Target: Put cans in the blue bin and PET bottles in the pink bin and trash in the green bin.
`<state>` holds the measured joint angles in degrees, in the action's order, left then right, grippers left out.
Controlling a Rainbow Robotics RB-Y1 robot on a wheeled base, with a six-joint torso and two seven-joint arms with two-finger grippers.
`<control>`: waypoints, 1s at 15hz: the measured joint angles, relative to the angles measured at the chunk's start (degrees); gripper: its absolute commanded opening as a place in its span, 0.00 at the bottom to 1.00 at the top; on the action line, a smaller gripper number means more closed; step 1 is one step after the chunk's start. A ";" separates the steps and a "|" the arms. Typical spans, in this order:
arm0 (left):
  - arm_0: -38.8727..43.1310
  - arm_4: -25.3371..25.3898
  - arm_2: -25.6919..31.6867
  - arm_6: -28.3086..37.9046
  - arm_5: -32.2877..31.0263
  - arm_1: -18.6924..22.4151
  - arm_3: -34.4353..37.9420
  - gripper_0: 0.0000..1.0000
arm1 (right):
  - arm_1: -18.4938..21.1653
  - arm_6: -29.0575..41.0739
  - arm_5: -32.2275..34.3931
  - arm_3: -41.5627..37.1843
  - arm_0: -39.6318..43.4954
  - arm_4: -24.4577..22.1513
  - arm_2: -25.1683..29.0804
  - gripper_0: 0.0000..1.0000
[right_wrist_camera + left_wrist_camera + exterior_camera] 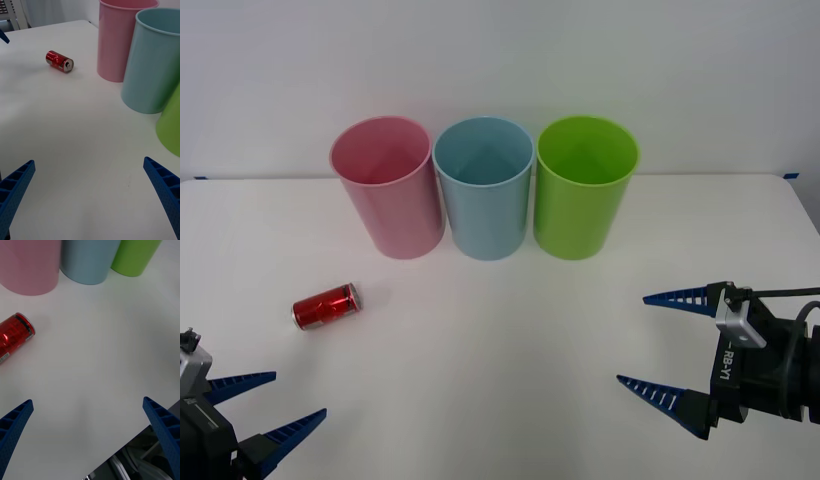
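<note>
A small red can (pixel 325 306) (pixel 59 61) (pixel 14 336) lies on its side on the white table, left of centre. Behind it stand three tall bins in a row: the pink bin (pixel 388 187) (pixel 119 38) (pixel 29 266), the blue bin (pixel 485 188) (pixel 154 62) (pixel 89 260) and the green bin (pixel 582 187) (pixel 171 127) (pixel 134 257). My left gripper (pixel 268 402) hovers open at the front left, a little nearer than the can. My right gripper (pixel 662 342) is open at the front right, far from the can. No PET bottles or trash are in view.
The white table (pixel 500 370) has wide bare room between the two grippers and in front of the bins. Its near edge shows in the left wrist view, with dark floor beyond. A white wall rises behind the bins.
</note>
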<state>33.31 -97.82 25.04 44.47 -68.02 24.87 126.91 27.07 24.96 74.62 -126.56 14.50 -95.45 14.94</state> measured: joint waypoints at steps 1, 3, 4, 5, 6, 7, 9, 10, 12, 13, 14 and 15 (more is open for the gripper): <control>0.23 0.57 -0.53 -0.42 -0.28 -0.82 -0.47 1.00 | 0.00 0.00 0.00 0.00 0.00 0.00 0.00 1.00; 0.33 2.27 -1.43 -4.24 0.23 -0.46 -0.77 1.00 | 0.00 0.00 0.00 0.00 0.00 0.00 0.00 1.00; 0.53 2.59 -2.05 -6.67 1.55 0.58 -0.78 1.00 | 0.00 0.00 0.00 0.00 0.00 0.00 0.00 1.00; 0.87 3.00 -3.12 -9.32 3.76 2.22 -0.84 1.00 | 0.00 0.00 0.00 0.00 0.00 0.00 0.00 1.00; 1.15 3.41 -4.08 -11.31 6.37 4.03 -0.94 1.00 | 0.00 0.00 0.00 0.00 0.00 0.00 0.00 1.00; 1.36 4.15 -5.28 -13.59 9.97 6.88 -1.38 1.00 | 0.00 0.00 0.00 0.00 0.00 0.00 0.00 1.00; 1.81 4.70 -7.89 -16.81 17.08 13.24 -2.45 1.00 | 0.00 0.00 0.00 0.00 0.00 0.00 0.00 1.00; 2.26 4.68 -9.09 -18.17 21.74 17.32 -2.53 1.00 | 0.00 0.00 0.00 0.00 0.00 0.00 0.00 1.00; 3.23 4.50 -11.16 -16.50 29.29 27.65 -2.55 1.00 | 0.00 0.00 0.00 0.00 0.00 0.00 0.00 1.00; 3.37 4.46 -11.31 -13.84 29.97 31.38 -2.54 1.00 | 0.00 0.00 0.00 0.00 0.00 0.00 0.00 1.00; 3.25 4.11 -11.38 -10.83 30.36 35.44 -2.48 1.00 | 0.00 0.00 0.00 0.00 0.00 0.00 0.00 1.00; 2.70 3.06 -11.61 -8.41 30.75 38.71 -2.37 1.00 | 0.00 0.00 0.00 0.00 0.00 0.00 0.00 1.00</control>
<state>36.01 -94.75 13.43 36.06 -37.27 63.57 124.53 27.07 24.96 74.62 -126.56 14.50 -95.45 14.94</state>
